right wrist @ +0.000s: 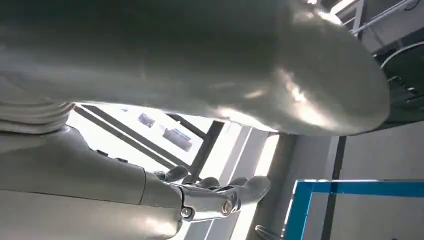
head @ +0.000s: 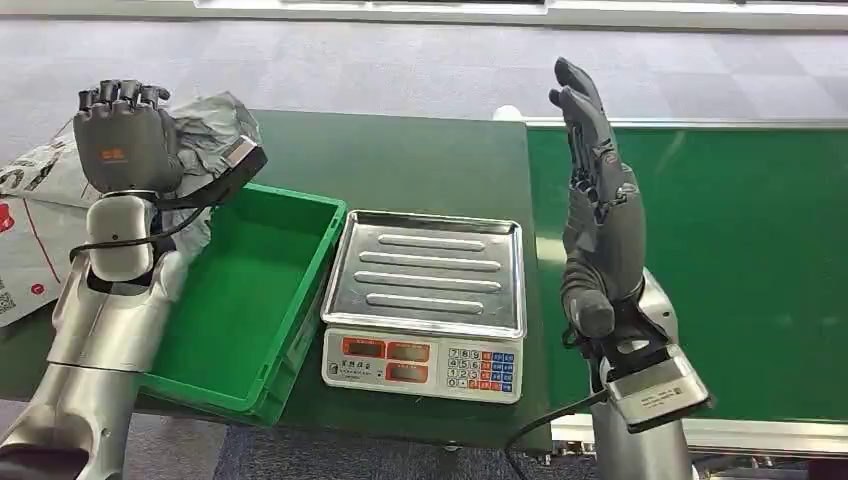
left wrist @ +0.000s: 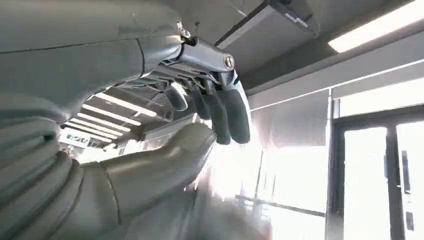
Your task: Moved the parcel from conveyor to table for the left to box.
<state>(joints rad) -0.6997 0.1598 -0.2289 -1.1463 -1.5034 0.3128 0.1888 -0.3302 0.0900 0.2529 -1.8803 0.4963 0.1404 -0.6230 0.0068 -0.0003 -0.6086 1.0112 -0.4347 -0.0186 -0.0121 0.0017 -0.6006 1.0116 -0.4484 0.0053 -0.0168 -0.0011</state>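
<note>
Silver forearms rise nearest the camera, both raised clear of the work; judged from that, neither is engaged in a grasp. Taking the steel-topped weighing scale [head: 424,300] as landmark: to its right runs the long green conveyor belt [head: 740,270], bare of any parcel where it shows; beneath the scale lies the dark green tabletop [head: 420,160]; just left of the scale, almost touching it, sits the green plastic crate [head: 250,300], nothing in it, placed presumably to receive the parcel. Further left, beyond the crate, lie crumpled grey and white plastic mailing bags [head: 215,125], one white bag bearing red marks and a small code too small to read; whether one of them is the task's parcel I cannot tell. The right hand [head: 595,190] stands upright between scale and belt, fingers straight and together, holding nothing. The left hand [head: 125,135] hovers above the crate's far-left corner, back to camera, fingers curled in, holding nothing as far as the wrist view shows; a small orange logo on it is unreadable. The scale's front carries red displays and a keypad, illegible.
</note>
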